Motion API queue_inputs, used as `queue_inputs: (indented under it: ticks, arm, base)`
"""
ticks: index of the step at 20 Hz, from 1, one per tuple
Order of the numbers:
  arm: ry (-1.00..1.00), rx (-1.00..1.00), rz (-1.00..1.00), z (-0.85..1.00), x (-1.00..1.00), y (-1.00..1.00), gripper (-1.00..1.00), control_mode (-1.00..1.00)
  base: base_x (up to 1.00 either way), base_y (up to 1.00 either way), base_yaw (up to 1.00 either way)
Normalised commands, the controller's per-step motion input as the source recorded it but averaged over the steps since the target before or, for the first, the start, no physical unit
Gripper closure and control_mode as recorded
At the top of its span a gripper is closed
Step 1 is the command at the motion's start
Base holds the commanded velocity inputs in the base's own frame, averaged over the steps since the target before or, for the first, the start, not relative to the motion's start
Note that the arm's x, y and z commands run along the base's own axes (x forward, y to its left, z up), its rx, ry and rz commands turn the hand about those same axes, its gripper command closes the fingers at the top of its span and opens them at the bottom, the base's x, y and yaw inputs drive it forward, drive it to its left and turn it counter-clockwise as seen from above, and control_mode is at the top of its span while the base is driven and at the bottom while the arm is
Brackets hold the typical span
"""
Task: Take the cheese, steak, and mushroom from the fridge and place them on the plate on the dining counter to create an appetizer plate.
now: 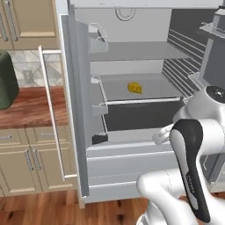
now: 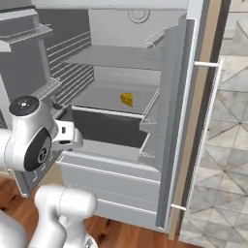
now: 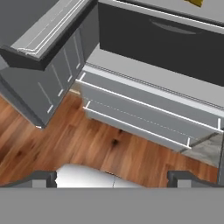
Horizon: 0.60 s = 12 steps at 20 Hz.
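The fridge (image 1: 132, 110) stands open, its doors swung wide to left and right, the long bar handle (image 1: 52, 118) showing on the left door. Grey shelves cross its inside, with a dark drawer (image 2: 109, 128) below the middle shelf. Beyond the left door lies a reddish-brown bench (image 1: 33, 107) over cream cupboards. The gripper (image 3: 113, 177) hangs low before the fridge's bottom drawers above the wooden floor (image 3: 65, 140), its jaws spread wide and empty. The cheese (image 1: 135, 88), a small yellow wedge, sits alone on the middle shelf, well apart from the gripper.
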Motion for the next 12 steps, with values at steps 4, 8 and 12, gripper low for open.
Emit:
queue_inputs:
  ticks: [4, 8, 12]
  arm:
    - [0.0, 0.0, 0.0, 0.0, 0.0, 0.0, -1.0, 1.0]
    - [0.0, 0.0, 0.0, 0.0, 0.0, 0.0, -1.0, 1.0]
    - [0.0, 0.0, 0.0, 0.0, 0.0, 0.0, -1.0, 1.0]
  base:
    - [0.57, 0.05, -0.09]
    - [0.7, 0.05, -0.12]
    - [0.51, 0.0, -0.11]
